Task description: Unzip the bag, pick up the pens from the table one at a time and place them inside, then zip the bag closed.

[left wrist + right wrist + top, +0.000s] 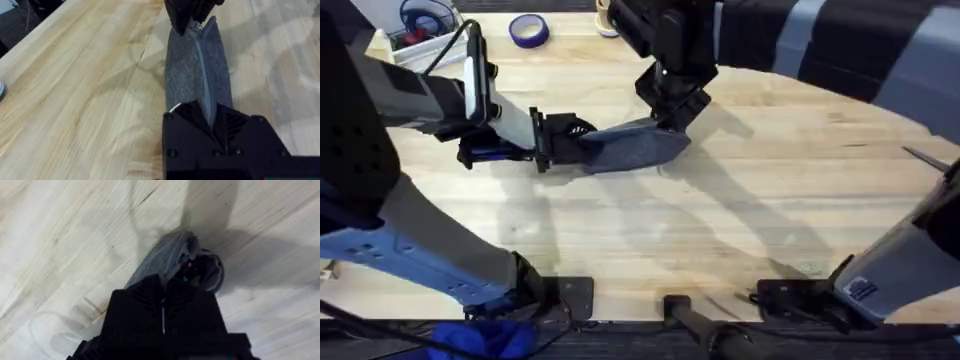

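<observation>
Inspector A: Toward the far edge of the tabletop, left of centre, the bag is found lying lengthwise. Its near-left end is pinched by the left end effector, apparently as an anchor.

Inspector B: Confirmed. The opposite end is pinched by the right end effector, fingers pressed together at the zipper line. Tension along the zipper is judged to be the purpose.

Inspector A: Something green is glimpsed inside the open mouth in the right wrist view; closing is judged to be the step in hand.
</observation>
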`<state>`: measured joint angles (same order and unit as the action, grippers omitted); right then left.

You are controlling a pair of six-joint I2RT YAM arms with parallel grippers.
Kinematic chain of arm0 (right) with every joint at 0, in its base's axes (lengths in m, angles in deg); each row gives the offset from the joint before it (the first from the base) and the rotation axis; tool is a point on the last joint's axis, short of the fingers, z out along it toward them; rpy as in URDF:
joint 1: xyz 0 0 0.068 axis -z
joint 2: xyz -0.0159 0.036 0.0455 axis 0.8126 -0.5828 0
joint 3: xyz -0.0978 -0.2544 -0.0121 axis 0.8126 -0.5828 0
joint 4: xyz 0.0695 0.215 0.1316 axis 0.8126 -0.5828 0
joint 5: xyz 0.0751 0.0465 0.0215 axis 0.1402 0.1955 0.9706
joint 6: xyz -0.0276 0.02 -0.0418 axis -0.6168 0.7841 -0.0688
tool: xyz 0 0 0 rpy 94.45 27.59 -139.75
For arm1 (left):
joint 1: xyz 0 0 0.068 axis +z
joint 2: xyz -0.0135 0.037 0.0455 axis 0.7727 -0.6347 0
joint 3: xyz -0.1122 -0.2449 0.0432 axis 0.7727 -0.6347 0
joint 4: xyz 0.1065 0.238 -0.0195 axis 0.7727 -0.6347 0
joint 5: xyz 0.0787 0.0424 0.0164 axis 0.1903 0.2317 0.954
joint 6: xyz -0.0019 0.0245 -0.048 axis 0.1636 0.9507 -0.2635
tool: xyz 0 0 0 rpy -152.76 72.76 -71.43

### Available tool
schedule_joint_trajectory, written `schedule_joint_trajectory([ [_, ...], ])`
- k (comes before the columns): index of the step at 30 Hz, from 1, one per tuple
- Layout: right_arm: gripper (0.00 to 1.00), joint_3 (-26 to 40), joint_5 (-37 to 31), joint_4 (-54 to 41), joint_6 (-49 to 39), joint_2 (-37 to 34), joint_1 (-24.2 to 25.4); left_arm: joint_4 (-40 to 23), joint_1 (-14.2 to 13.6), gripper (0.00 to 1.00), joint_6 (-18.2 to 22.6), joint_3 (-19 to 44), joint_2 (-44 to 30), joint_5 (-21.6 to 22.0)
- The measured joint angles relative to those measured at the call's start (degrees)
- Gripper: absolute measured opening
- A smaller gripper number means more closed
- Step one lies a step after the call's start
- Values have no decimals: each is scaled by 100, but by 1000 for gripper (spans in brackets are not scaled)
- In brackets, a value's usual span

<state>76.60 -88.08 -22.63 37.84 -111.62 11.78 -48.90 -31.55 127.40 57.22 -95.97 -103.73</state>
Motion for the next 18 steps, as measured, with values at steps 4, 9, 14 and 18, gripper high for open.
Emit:
schedule_joint_trajectory([
  [4,30,0,16,-7,-2,0,7,-2,0,40,0,0,0,0],
  [9,30,0,47,-32,-2,2,26,-2,0,40,0,0,0,0],
  [14,30,0,160,-155,-2,17,84,-2,-5,40,0,0,0,-9],
  [18,30,0,270,-210,-4,55,150,-2,-17,40,1,0,0,-22],
])
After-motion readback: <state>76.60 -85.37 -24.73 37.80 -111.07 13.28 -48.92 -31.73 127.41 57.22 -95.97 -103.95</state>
